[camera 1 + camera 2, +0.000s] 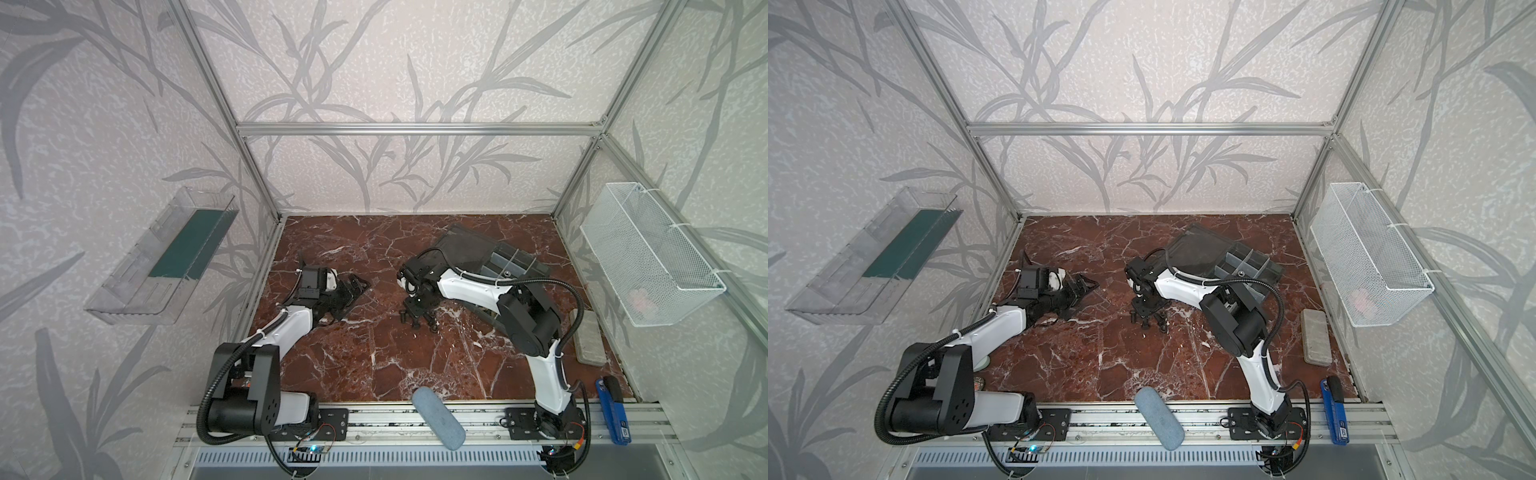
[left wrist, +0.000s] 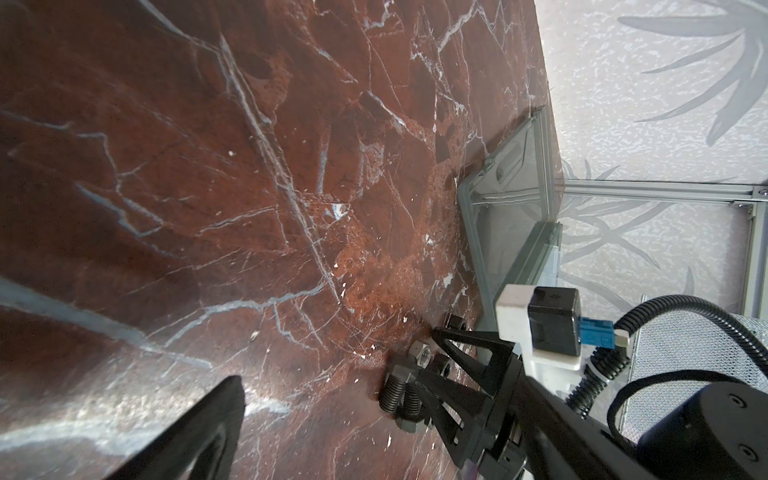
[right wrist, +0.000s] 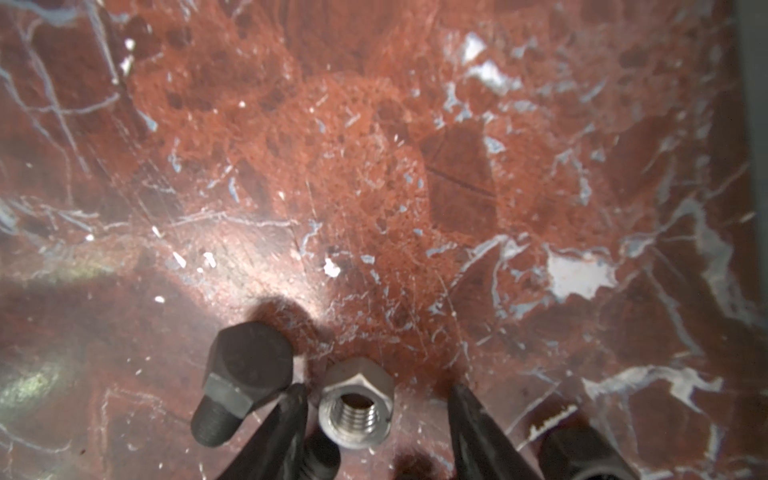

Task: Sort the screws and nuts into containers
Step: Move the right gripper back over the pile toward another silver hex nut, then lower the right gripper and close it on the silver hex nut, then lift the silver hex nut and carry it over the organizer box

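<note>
**Condition.** The right fingers (image 3: pixel 286 419) stand released, tips down at the worktop (image 3: pixel 374 166), straddling one silver nut (image 3: pixel 357 405). Nothing is grasped. The nut sits off-centre in the gap, close against one fingertip and clearly apart from the other.

**Adjacent items.** A black screw (image 3: pixel 245 382) lies just outside the nearer finger, its head against that finger's outer face. A dark piece (image 3: pixel 320 457) lies behind the nut, towards the finger roots, partly hidden.

**Left fingers** (image 2: pixel 199 436). They are well away from the pile. Only one shows in the wrist view, but they are parted wide.

**Containers** (image 1: pixel 1246 266). The lid is open. They lie beyond the right fingers, behind that arm.

**Risks, as judged.**
1. On closing, the nearer finger would shove the nut across the polished worktop, and it may spin or squirt out.
2. The nearer finger may drag or tip the screw, scattering the pile.
3. The dark piece may be pinched along with the nut and carried to the wrong compartment.
4. A hold on the hex corners rather than the flats would be weak, and the nut may drop in transit.
</note>
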Controlling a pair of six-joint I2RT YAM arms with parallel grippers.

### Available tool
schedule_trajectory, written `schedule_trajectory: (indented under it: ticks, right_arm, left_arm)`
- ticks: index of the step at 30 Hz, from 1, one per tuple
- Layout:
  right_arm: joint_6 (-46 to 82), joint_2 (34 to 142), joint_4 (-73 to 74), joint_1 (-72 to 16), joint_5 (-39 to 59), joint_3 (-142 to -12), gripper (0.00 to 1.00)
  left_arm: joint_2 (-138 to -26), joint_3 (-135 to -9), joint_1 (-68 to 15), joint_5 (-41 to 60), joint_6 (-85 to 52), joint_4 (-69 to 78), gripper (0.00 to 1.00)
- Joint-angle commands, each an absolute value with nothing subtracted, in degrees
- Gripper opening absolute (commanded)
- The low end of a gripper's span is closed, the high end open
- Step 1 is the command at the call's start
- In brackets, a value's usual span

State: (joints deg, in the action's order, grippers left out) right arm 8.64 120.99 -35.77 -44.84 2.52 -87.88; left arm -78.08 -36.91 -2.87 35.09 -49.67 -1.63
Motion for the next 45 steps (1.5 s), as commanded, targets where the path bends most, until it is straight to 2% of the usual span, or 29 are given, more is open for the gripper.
schedule_trajectory:
  ticks: [1,4,14,20,28,30,35,45]
  right_arm:
    - [9.5,123.1,-36.7,-44.9,1.8,-89.8,0.53]
    - [9.6,123.7,-37.0,-45.0,2.0,-90.0,0.44]
    - [9.0,122.4,-38.8,-45.1,1.9,-89.0,0.27]
    - [9.1,121.3,-38.1,-45.1,1.0,-88.4,0.12]
    - [7.8,113.4,-33.1,-44.1,-2.4,-86.1,0.0]
    - [7.5,111.1,-33.6,-43.0,-3.9,-86.5,0.0]
    - [5.6,107.2,-37.4,-36.6,-7.2,-89.6,0.0]
    - [8.3,103.8,-37.1,-14.3,-9.5,-86.9,0.0]
  left_arm:
    - [-77.3,-36.1,-2.5,35.6,-49.4,-1.2,0.99]
    - [-77.3,-36.1,-2.5,35.6,-49.4,-1.2,0.99]
    - [-77.5,-36.1,-2.4,35.6,-49.5,-1.1,0.99]
    - [-77.4,-36.0,-2.4,35.5,-49.4,-1.1,0.99]
    - [-77.2,-36.1,-2.4,35.6,-49.5,-1.3,0.99]
    - [-77.2,-36.2,-2.4,35.6,-49.5,-1.3,1.0]
    - [-77.4,-36.5,-2.4,35.8,-49.6,-1.3,0.99]
    - [-77.9,-36.7,-2.4,36.1,-49.8,-0.7,0.99]
